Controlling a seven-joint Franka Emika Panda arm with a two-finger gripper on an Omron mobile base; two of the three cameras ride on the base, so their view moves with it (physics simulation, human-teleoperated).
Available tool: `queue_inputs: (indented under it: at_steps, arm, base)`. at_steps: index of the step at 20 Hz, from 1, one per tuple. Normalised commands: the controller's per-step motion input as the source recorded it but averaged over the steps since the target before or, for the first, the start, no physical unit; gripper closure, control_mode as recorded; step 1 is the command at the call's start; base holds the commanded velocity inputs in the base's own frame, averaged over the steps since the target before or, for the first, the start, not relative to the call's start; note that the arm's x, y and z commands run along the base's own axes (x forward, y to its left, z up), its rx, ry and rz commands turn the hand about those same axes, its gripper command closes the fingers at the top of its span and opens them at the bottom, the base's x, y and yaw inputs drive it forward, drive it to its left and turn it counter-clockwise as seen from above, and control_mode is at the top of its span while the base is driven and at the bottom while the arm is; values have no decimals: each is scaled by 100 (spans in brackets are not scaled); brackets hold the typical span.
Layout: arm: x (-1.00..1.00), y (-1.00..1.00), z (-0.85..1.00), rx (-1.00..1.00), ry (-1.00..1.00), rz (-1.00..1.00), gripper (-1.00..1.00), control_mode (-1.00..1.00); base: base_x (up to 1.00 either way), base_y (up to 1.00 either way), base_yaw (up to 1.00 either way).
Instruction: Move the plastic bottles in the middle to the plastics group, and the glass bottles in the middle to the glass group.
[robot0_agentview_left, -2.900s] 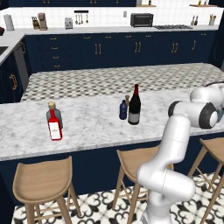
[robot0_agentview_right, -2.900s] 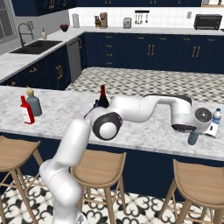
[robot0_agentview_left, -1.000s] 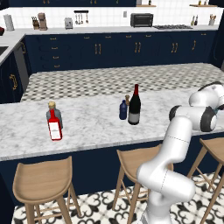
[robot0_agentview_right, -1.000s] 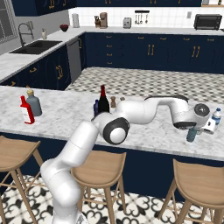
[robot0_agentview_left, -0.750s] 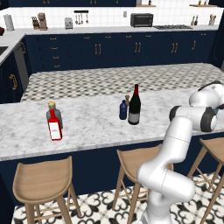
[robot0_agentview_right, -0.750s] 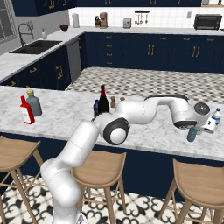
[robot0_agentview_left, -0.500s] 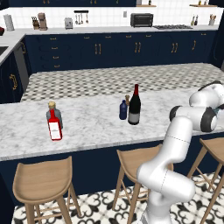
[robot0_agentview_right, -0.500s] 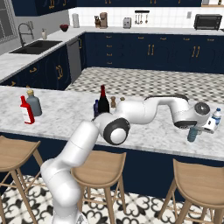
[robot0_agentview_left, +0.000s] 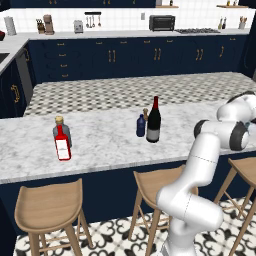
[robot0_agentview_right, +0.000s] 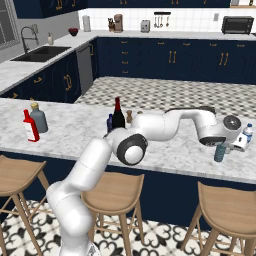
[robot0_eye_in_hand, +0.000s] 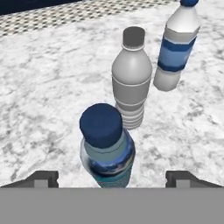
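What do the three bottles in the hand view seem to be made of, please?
All three look like plastic. The nearest bottle, standing between the open fingertips, has a translucent bluish body and a matte navy cap. The grey bottle is cloudy, with ribs moulded low on its body. The far bottle is pale and glossy under a blue label. Being rendered, the finish is uncertain.

pale blue bottle (robot0_eye_in_hand: 106, 153) upright, wine bottle (robot0_agentview_left: 153, 121) upright

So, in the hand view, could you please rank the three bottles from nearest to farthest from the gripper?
1. The pale blue bottle with the dark blue cap, standing between the open gripper's fingertips.
2. The grey bottle with the grey cap, just beyond it, slightly right.
3. The blue-labelled water bottle, farthest, at the upper right.
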Motion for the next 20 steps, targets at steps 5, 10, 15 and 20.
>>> queue_inputs:
  at_steps: [5, 10, 15, 20]
  arm:
    - [-37, 38, 44, -6, 0, 0, -100, -100]
    - [-78, 65, 48, -10, 0, 2, -100, -100]
    - [-54, 80, 30, -11, 1, 9, -100, -100]
    - [-31, 52, 19, -1, 1, 24, -100, -100]
  base:
    - [0, 0, 0]
    - [0, 0, 0]
    - [0, 0, 0]
    - [0, 0, 0]
